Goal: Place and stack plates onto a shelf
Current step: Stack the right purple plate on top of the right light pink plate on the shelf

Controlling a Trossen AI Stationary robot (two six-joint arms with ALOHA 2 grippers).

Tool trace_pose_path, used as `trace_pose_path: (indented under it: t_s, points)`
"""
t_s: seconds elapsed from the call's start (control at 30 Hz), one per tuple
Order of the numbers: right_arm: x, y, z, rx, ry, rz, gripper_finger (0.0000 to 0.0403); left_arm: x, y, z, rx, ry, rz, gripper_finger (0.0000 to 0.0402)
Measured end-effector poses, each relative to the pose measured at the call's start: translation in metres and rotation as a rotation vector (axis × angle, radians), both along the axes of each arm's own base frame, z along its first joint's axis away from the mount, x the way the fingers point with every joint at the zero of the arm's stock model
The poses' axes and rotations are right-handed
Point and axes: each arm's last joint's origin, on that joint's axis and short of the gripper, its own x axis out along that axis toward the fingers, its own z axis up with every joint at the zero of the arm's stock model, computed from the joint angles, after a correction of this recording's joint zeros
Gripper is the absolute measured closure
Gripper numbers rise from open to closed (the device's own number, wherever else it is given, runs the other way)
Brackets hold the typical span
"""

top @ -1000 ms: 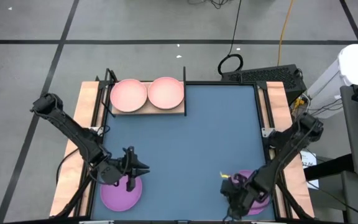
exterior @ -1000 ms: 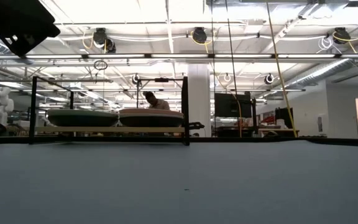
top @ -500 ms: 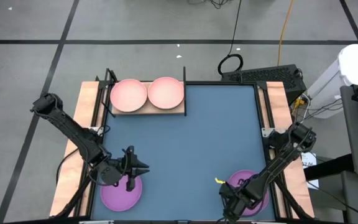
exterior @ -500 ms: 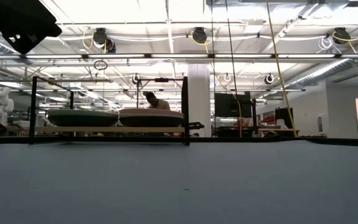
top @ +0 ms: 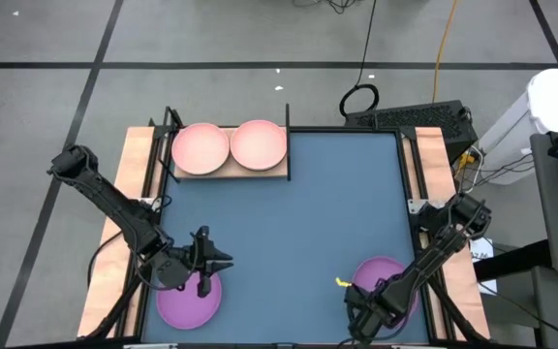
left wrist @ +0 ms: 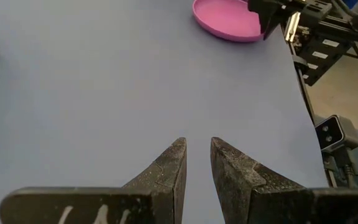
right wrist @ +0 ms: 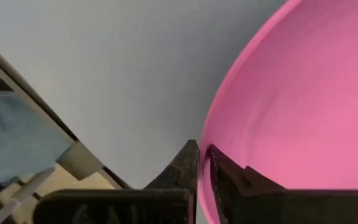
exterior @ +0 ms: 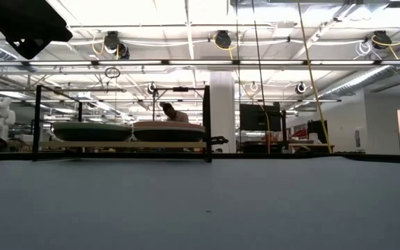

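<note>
Honestly couldn't read any text anywhere. A few small white stickers showed in the left wrist view, but they were illegible.

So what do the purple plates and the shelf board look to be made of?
The purple plate clamped at its rim by the right tool looks like plastic: uniform colour, smooth with a soft sheen. The other purple plate looks the same. The shelf board seems light, matt wood, and its thin black posts are probably metal.
</note>
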Motion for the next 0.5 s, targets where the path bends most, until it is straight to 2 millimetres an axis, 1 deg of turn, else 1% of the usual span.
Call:
trace_pose_path:
  t_s: [0.13, 0.27, 0.37, 0.5]
  points:
    - [0.003, -0.002, 0.016, -0.051, 0.012, 0.093, 0.0395, 0.000, 0.000, 0.000, 0.001, 0.000, 0.000, 0.0323]
    - [0.014, -0.005, 0.035, -0.113, -0.068, 0.243, 0.0402, 0.000, 0.000, 0.000, 0.001, 0.000, 0.000, 0.0323]
    - [0.024, -0.008, 0.050, -0.165, -0.161, 0.386, 0.0402, 0.000, 0.000, 0.000, 0.000, 0.000, 0.001, 0.0323]
    - [0.037, -0.012, 0.062, -0.243, -0.285, 0.650, 0.0402, 0.000, 0.000, 0.000, -0.003, 0.002, -0.004, 0.0323]
